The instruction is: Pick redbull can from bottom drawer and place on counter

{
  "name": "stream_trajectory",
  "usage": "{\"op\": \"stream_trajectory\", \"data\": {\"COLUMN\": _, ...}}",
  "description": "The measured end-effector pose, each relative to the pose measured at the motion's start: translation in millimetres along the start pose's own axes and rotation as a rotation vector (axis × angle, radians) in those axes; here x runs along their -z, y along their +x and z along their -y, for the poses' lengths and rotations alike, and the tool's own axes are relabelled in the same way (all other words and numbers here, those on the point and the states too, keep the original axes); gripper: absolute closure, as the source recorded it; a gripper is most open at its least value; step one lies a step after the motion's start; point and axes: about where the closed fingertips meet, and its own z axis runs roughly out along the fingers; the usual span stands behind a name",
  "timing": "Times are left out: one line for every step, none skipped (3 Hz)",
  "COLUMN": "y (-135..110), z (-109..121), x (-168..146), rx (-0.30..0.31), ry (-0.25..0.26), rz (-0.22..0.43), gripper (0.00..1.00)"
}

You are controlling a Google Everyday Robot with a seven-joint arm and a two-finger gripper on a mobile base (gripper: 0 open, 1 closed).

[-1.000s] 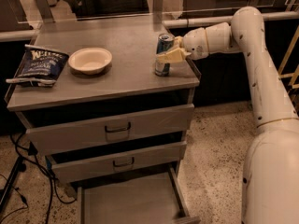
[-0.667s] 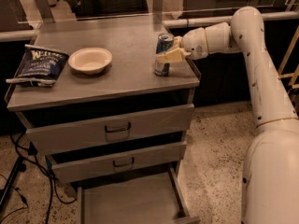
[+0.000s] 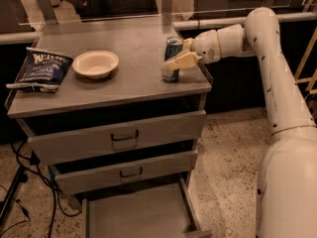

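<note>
- The bottom drawer (image 3: 141,216) is seen pulled out below the counter (image 3: 133,81); only its flat, bare grey metal floor and low side walls are shown.
- A round, shallow, cream-coloured bowl (image 3: 95,63) is set on the counter's left half, and nothing can be made out inside it.
- A crinkled dark blue chip bag (image 3: 42,69) is laid flat at the counter's left edge, just beside the bowl.
- The counter is a broad, smooth, rectangular sheet of grey metal, edged by a thin rim.
- Two upper drawers (image 3: 119,137) with dark handles are stacked beneath the counter, each slightly open.
- The can (image 3: 171,51), slim, blue and silver with a shiny top, is stood upright near the counter's front right corner.
- The gripper (image 3: 177,56) is held over that same corner, carried by a smooth white arm (image 3: 270,68) reaching in from beyond the counter's right side.
- The pale fingers (image 3: 182,60) are open around the can, one across its near side and one behind it.
</note>
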Motion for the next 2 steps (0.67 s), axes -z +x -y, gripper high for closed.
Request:
{"op": "stream_trajectory", "data": {"y": 0.0, "z": 0.0, "x": 0.0, "rx": 0.000, "ry": 0.000, "rz": 0.000, "gripper": 0.00}}
{"op": "stream_trajectory", "data": {"y": 0.0, "z": 0.0, "x": 0.0, "rx": 0.000, "ry": 0.000, "rz": 0.000, "gripper": 0.00}}
